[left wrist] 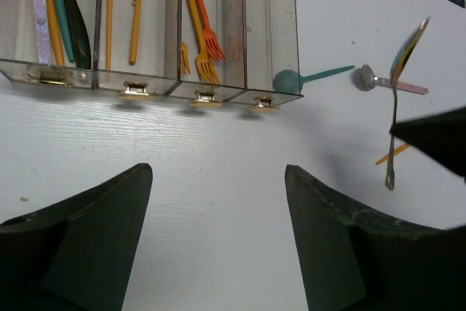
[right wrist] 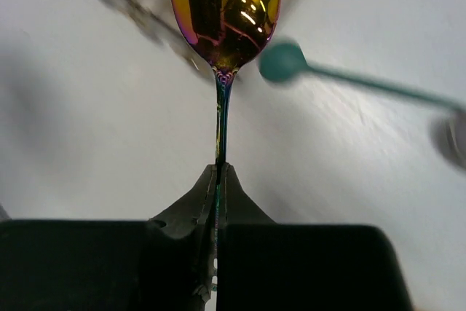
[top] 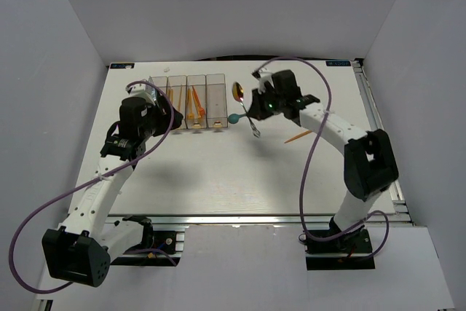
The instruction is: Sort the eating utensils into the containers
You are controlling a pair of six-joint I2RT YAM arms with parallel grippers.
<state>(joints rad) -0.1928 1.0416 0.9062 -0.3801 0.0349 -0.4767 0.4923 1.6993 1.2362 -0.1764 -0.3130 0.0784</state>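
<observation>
Currently gripped: your right gripper [right wrist: 220, 172] is clenched on the thin handle of the iridescent gold metal spoon [right wrist: 222, 5].
Right wrist only: the pinch itself, seen close.
Left wrist and top view: orange forks [left wrist: 207, 49] inside the four joined clear plastic bins [left wrist: 269, 34].
Left gripper [left wrist: 218, 238]: spread wide, holding nothing.
Top view: bins at 11 o'clock of the table's centre, held spoon at 1 o'clock.
Around: a teal plastic spoon [left wrist: 291, 79] lies just beside the bins' end at their 3 o'clock; an orange plastic stick [top: 298, 136] lies at 3 o'clock.
In the way: your right arm hides the stick's far end.
</observation>
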